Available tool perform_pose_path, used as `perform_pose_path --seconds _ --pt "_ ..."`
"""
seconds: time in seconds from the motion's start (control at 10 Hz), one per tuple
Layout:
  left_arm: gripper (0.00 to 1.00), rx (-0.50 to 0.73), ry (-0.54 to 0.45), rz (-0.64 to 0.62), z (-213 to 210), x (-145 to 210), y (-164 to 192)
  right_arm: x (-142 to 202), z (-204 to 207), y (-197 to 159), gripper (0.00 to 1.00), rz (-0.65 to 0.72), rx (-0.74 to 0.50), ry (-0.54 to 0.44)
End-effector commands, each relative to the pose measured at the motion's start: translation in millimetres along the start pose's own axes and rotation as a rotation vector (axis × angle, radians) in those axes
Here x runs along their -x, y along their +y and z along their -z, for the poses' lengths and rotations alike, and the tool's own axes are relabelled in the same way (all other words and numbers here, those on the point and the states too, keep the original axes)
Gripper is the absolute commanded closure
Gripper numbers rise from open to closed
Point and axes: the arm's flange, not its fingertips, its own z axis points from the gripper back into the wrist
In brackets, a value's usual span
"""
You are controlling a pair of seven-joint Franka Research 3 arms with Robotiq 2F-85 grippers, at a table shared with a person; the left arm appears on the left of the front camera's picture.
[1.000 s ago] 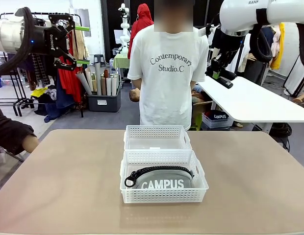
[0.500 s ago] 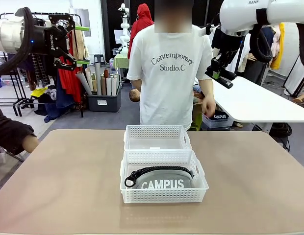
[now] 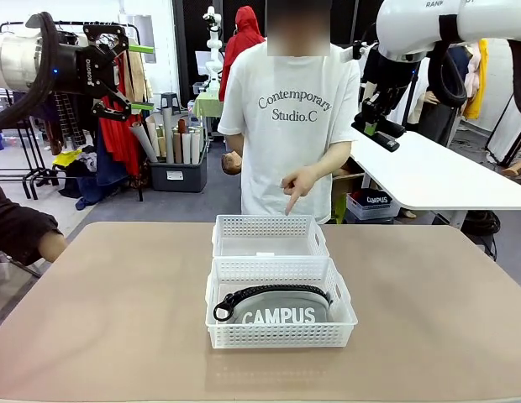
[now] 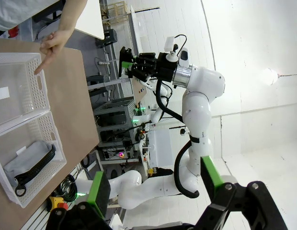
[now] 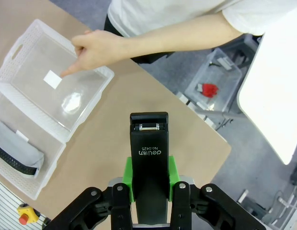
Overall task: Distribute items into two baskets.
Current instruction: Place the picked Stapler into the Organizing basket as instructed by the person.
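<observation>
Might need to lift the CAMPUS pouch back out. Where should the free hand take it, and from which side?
Come straight down from above: the near basket walls block its sides. Pinch the pouch across its upper zip edge, near the middle; the black strap looks too floppy.

2 baskets sit end to end mid-table (image 3: 118,319): the near basket (image 3: 281,337) holds the pouch (image 3: 281,307), the far basket (image 3: 270,236) lies behind it. The person's hand (image 3: 298,183) points down just above the far basket's back rim.
</observation>
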Motion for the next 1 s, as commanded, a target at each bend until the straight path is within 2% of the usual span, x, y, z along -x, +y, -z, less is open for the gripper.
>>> perform_pose_path --seconds 0.0,0.7,0.9 --pt "0.0 0.004 0.0 0.001 -0.5 1.3 -1.1 0.0 -2.0 -0.3 1.0 0.007 0.001 -0.005" --pt "0.0 0.004 0.0 0.001 -0.5 1.3 -1.1 0.0 0.0 0.0 1.0 0.0 0.0 0.0" --pt "0.0 0.004 0.0 0.001 -0.5 1.3 -1.1 -28.6 -10.3 6.2 1.0 -0.152 0.02 -0.053"
